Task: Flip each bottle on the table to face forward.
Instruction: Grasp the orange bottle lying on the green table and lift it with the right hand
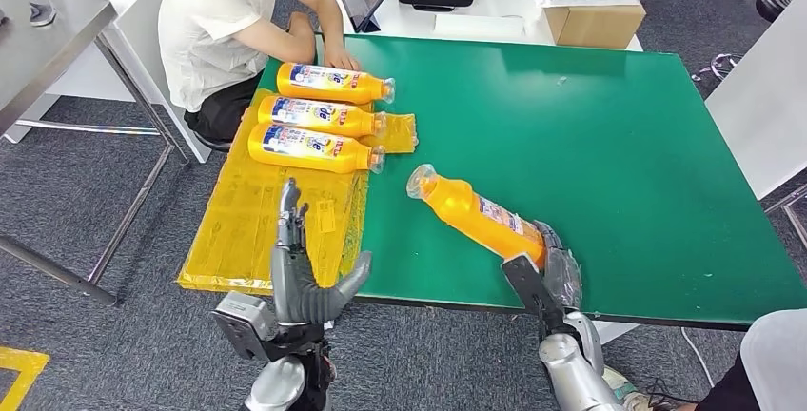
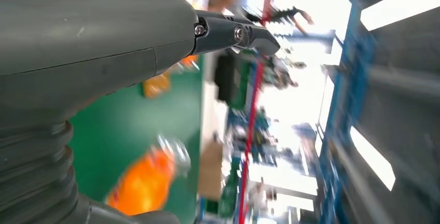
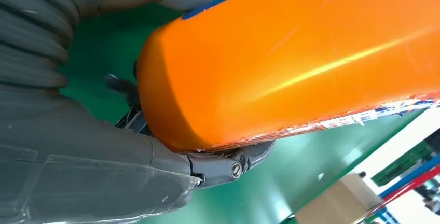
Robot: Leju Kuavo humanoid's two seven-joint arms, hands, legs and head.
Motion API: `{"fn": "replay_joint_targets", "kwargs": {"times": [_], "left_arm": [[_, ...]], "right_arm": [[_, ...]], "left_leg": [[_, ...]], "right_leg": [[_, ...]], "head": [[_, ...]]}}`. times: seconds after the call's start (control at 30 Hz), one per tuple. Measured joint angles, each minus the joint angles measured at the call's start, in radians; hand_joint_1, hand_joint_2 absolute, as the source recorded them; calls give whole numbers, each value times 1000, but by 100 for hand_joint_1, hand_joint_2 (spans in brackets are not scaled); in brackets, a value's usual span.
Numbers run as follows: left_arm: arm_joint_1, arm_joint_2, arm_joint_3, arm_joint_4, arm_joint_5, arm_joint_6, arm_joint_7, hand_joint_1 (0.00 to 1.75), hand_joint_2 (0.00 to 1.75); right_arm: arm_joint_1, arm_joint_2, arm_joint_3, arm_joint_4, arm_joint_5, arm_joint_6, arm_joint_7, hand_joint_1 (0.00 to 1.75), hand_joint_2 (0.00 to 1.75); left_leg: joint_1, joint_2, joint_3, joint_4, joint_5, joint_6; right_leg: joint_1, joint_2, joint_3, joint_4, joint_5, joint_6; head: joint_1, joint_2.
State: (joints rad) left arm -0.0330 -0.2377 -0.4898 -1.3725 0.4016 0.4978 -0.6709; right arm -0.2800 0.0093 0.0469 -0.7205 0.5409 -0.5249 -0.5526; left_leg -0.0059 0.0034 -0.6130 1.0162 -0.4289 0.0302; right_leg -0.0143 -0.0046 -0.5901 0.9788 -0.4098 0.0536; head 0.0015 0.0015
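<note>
Now my right hand [image 1: 550,268] wraps its fingers [image 3: 218,168] around the base of an orange plastic bottle [image 1: 473,214] just above the green worktop [image 1: 609,145], neck pointing away. My left hand [image 1: 303,273] hovers empty, fingers spread, near 3 labelled orange bottles [image 1: 319,114].

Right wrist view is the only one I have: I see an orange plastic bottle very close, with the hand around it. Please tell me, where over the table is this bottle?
Observer: The orange plastic bottle is just above the green table top near the front edge; the right hand grips its base.
Operator: Where does its cap end point?
Observer: Away from the robot and toward its left, at the three other orange bottles.
Operator: Where do those three lie?
Observer: Side by side on a yellow plastic sheet at the table's left edge.
Operator: Is the left hand busy?
Observer: No, the left hand holds nothing, its fingers apart.
</note>
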Motion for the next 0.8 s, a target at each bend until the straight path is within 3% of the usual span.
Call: {"fn": "replay_joint_targets", "kwargs": {"times": [0.17, 0.3, 0.57, 0.8], "left_arm": [[68, 24, 45, -9, 313, -189, 173, 0, 175], [74, 38, 42, 37, 377, -297, 234, 0, 175], [26, 44, 2, 152, 406, -404, 280, 0, 175], [7, 44, -2, 189, 410, -422, 285, 0, 175]], "right_arm": [[85, 25, 12, -180, -83, 23, 1, 175, 175], [111, 39, 57, -260, -93, 42, -14, 175, 175], [121, 68, 202, -352, -95, 61, -33, 175, 175], [124, 73, 262, -372, -114, 70, -41, 175, 175]], "left_leg": [[0, -1, -4, 0, 0, 0], [0, -1, -6, 0, 0, 0], [0, -1, -6, 0, 0, -1], [0, -1, -6, 0, 0, -1]], "right_leg": [[0, 0, -5, 0, 0, 0], [0, -1, -6, 0, 0, 0], [0, 0, -7, 0, 0, 0], [0, -1, -7, 0, 0, 0]], "head": [[0, 0], [0, 0], [0, 0], [0, 0]]}}
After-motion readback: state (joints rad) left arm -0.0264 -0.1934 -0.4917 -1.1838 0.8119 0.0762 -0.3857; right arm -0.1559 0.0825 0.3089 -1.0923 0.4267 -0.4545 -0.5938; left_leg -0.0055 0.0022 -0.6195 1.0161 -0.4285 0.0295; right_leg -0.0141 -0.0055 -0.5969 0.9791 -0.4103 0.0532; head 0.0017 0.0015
